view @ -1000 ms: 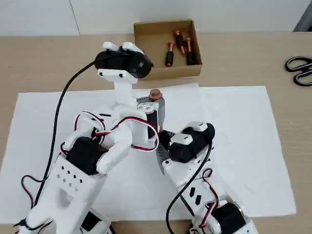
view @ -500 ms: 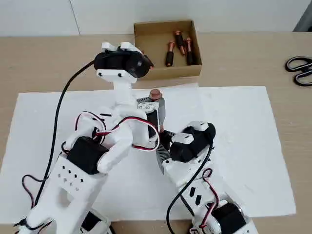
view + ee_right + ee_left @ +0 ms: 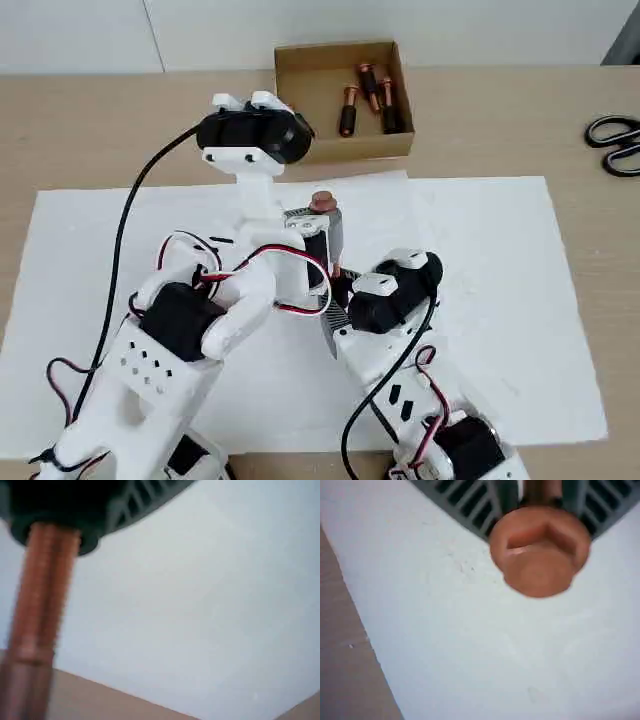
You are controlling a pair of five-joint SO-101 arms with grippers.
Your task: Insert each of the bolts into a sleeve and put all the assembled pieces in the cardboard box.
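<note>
left end effector (image 3: 318, 228) pinches the bolt (image 3: 540, 555) below its head, right end effector (image 3: 334, 282) clamps the sleeve (image 3: 55, 515); hold both axes in line and push straight through.

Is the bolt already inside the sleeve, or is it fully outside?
Partly in. The right wrist view shows the bolt with its threaded shaft entering the black sleeve, and much of the shaft bare outside it.
</note>
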